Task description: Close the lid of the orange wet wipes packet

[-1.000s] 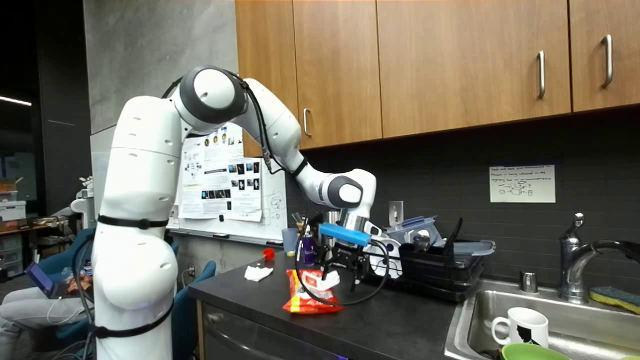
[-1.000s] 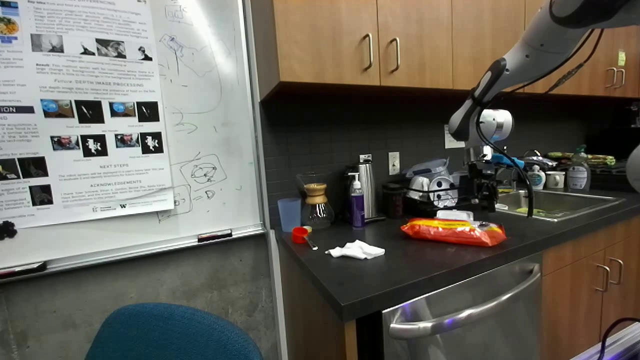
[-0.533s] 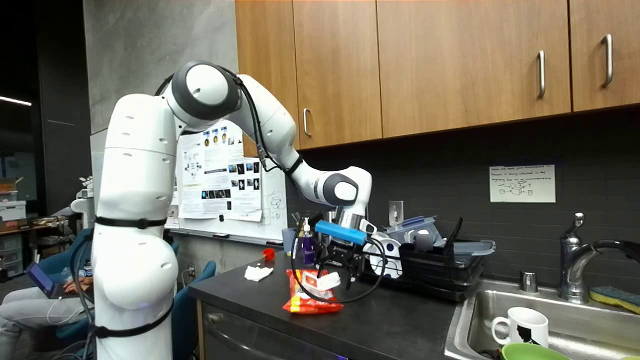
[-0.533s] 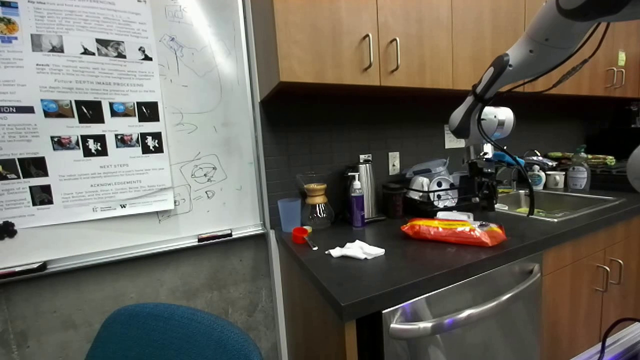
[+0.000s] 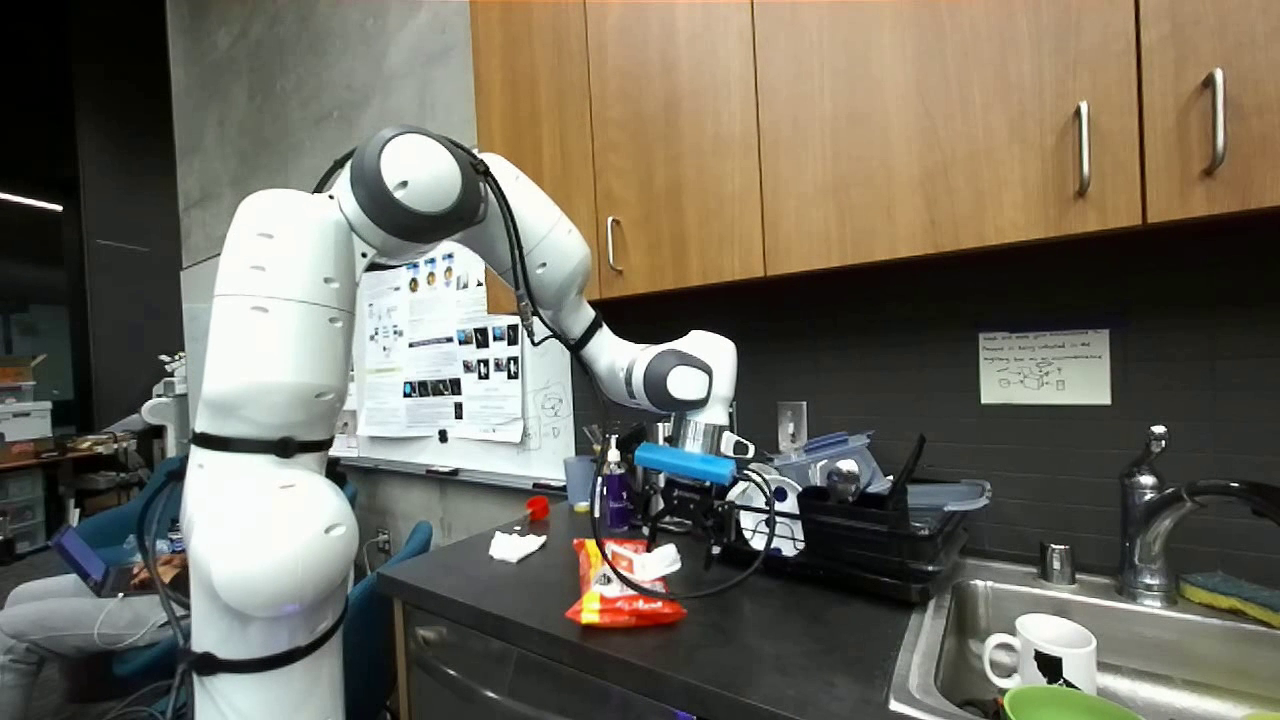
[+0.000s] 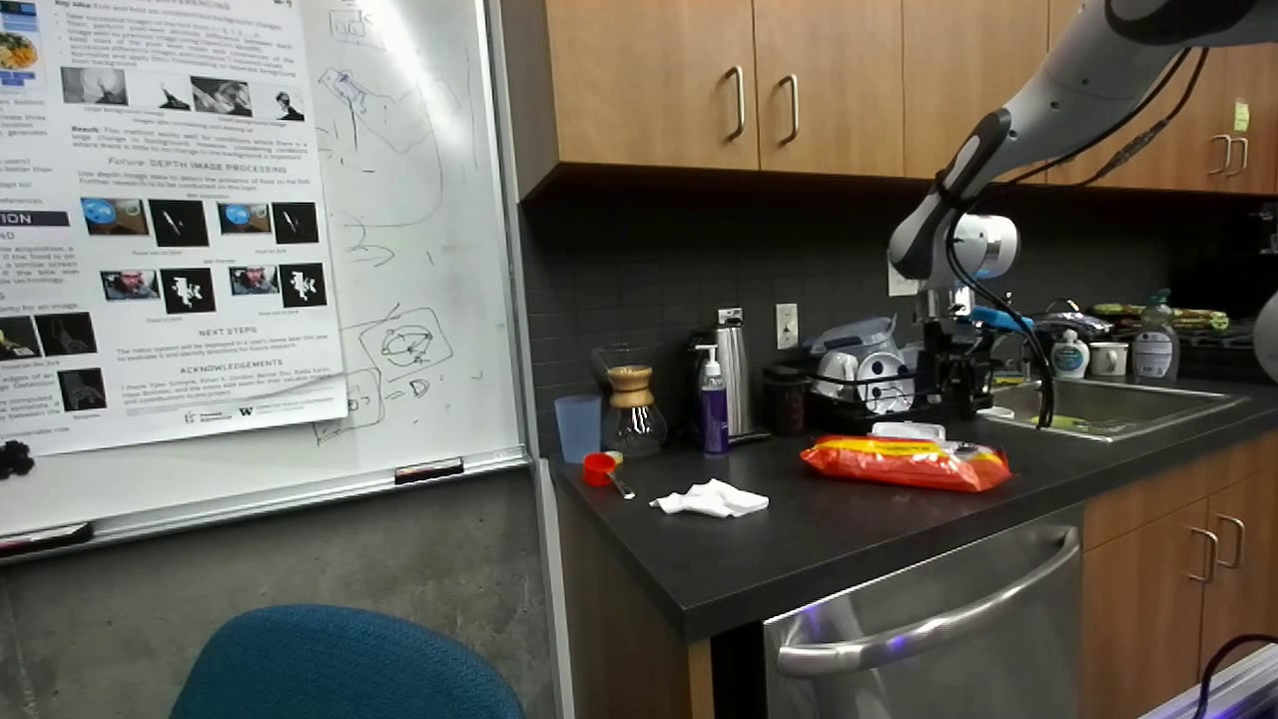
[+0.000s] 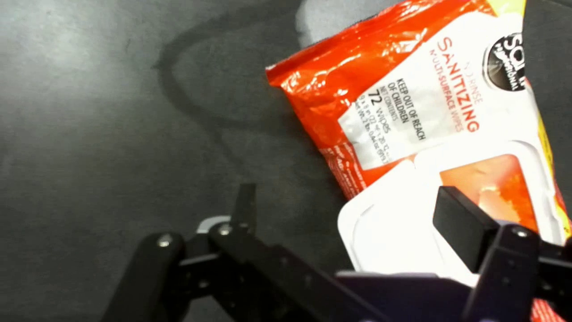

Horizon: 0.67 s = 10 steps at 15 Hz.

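Observation:
The orange wet wipes packet (image 5: 622, 610) lies flat on the dark counter and shows in both exterior views (image 6: 894, 464). In the wrist view, the packet (image 7: 313, 98) fills the right side. Its white lid (image 7: 393, 223) is swung open, folded out over the packet's edge. The lid also shows in both exterior views (image 5: 657, 562) (image 6: 907, 430). My gripper (image 7: 351, 208) is open and empty above the lid side. In the wrist view one finger (image 7: 462, 223) overlaps the lid and opening. The other finger (image 7: 245, 205) is over bare counter. I cannot tell the exact height.
A black dish rack (image 5: 870, 530) stands behind the gripper, beside the sink (image 5: 925, 650). A purple pump bottle (image 6: 715, 414) stands at the back. A white tissue (image 6: 711, 498) and red scoop (image 6: 599, 468) lie near the counter's end. A cable loop (image 5: 690, 597) hangs before the packet.
My gripper has shifted a little and sits slightly higher. In an exterior view it has moved slightly left. The packet and open lid have not visibly moved.

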Each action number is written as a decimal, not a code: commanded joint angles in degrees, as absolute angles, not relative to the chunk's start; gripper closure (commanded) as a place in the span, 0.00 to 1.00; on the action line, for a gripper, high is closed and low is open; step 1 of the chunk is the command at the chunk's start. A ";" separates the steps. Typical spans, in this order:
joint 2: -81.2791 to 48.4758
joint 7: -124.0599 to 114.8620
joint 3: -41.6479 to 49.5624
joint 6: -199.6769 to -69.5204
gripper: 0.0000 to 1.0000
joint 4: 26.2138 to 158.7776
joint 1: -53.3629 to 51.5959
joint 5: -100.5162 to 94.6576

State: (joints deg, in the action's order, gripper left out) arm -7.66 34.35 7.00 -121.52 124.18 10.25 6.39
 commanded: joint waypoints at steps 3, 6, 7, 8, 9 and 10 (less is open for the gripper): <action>-12.05 31.01 6.87 -125.03 0.00 120.27 10.19 3.48; -13.74 30.00 6.93 -125.65 0.00 117.99 10.62 2.12; -14.27 29.69 6.97 -125.79 0.00 117.12 10.84 1.75; -14.89 29.34 6.98 -125.88 0.00 116.26 11.03 1.48; -15.42 29.09 6.97 -125.90 0.00 115.52 11.18 1.15; -16.05 28.79 6.96 -125.94 0.00 114.82 11.33 0.83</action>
